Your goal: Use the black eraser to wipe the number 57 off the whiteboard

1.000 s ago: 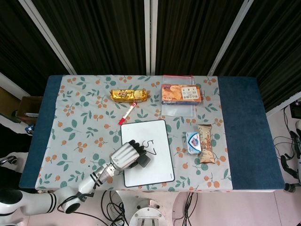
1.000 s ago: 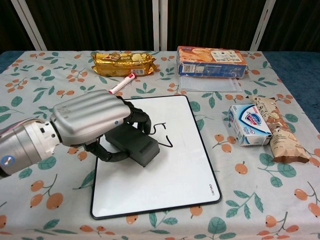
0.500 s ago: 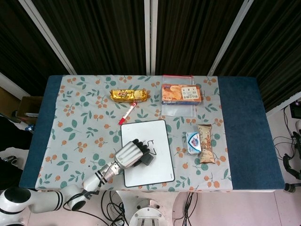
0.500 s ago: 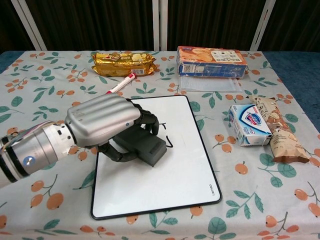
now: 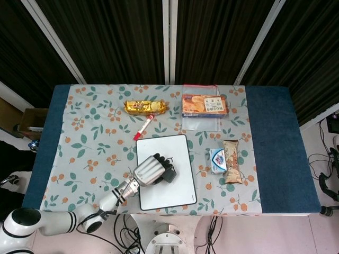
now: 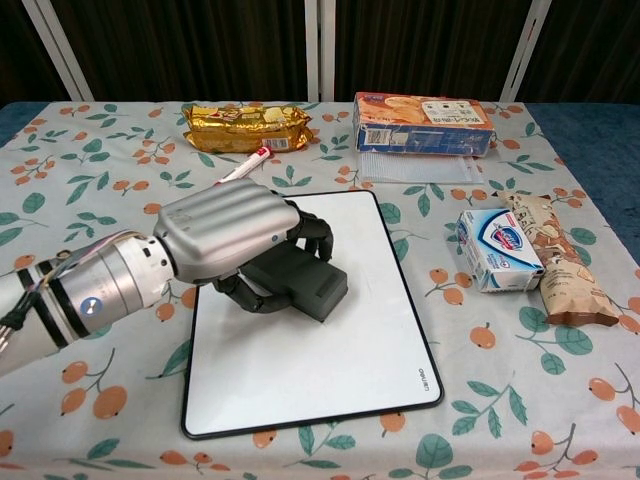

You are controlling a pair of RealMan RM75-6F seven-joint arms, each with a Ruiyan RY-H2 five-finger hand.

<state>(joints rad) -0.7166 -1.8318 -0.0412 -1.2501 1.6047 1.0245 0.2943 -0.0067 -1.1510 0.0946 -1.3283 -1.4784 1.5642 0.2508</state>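
Observation:
The whiteboard (image 6: 330, 370) (image 5: 177, 188) lies flat at the table's near middle. My left hand (image 6: 228, 236) (image 5: 150, 170) grips the black eraser (image 6: 305, 283) (image 5: 169, 175) and presses it on the board's upper middle. The eraser and hand cover the spot where the number stood; only a small bit of black writing shows by the fingertips. My right hand is in neither view.
A red-and-white marker (image 6: 243, 167) lies just beyond the board's far left corner. A gold snack pack (image 6: 247, 126) and a biscuit box (image 6: 423, 122) sit at the back. A soap box (image 6: 499, 248) and a brown wrapper (image 6: 558, 266) lie right of the board.
My left hand slid the eraser to the right across the board. The number, visible a second ago, is now mostly covered or wiped.

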